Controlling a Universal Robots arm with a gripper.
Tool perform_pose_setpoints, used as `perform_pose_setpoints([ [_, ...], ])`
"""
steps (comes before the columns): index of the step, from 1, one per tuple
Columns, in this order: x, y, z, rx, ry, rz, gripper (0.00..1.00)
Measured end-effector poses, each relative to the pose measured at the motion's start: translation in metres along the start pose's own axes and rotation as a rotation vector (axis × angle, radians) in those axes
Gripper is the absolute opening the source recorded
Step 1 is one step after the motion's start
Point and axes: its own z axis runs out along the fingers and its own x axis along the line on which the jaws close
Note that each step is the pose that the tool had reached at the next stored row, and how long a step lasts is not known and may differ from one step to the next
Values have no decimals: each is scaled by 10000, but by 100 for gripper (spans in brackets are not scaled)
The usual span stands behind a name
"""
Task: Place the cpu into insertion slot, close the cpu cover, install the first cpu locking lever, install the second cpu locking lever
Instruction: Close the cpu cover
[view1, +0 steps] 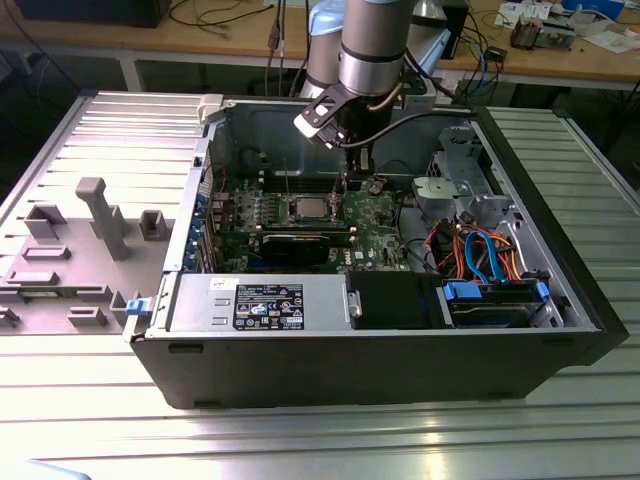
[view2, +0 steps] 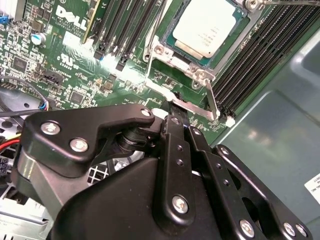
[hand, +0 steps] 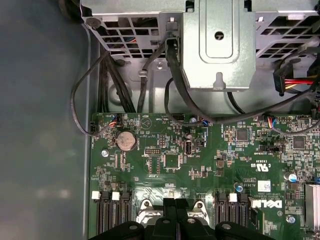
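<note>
Since the chip (view2: 207, 27) already lies flat in its socket (view2: 172, 59), I see its silver top face up inside the socket's metal rim, on the green board (view2: 60, 65). Black memory slots (view2: 120, 30) run along both sides of it. In the exterior view the chip (view1: 312, 208) sits near the middle of the board, inside the open computer case (view1: 380, 370).

The socket cover (view2: 192, 106) is not down. It stands tilted up from one end of the socket, and its thin silver edge shows just past the chip. A thin wire lever (view2: 156, 25) runs alongside the socket, raised off the board.

The gripper (view2: 172, 106) is right at that raised edge. Its black fingers (view2: 172, 145) are drawn together, with barely a line between them in the first wrist view, where the gripper (hand: 176, 204) sits between the cover's two silver tabs (hand: 145, 209). The tips touch the cover, but I cannot tell whether they pinch it or only rest against it.

Further out, the first wrist view shows a coin battery (hand: 126, 141) on the board and a grey metal drive cage (hand: 215, 45) with black cables looping under it. In the exterior view the arm (view1: 372, 50) reaches down into the case, and blue and orange cables (view1: 480, 250) are bundled toward that view's right. The case rests on a ribbed metal desk (view1: 300, 440), with grey fixture blocks (view1: 100, 215) on that view's left.
</note>
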Motion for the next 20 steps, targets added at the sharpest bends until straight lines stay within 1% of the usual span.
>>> perform_pose_setpoints([
  [6,1,-62,-1,0,0,0,11],
  [8,2,-106,-3,0,0,0,11],
  [14,2,-111,-3,0,1,0,11],
  [17,1,-138,19,0,26,-2,11],
  [18,1,-160,28,0,30,-4,11],
  [19,2,-212,45,0,32,-5,11],
  [20,2,-288,66,-1,35,-6,11],
])
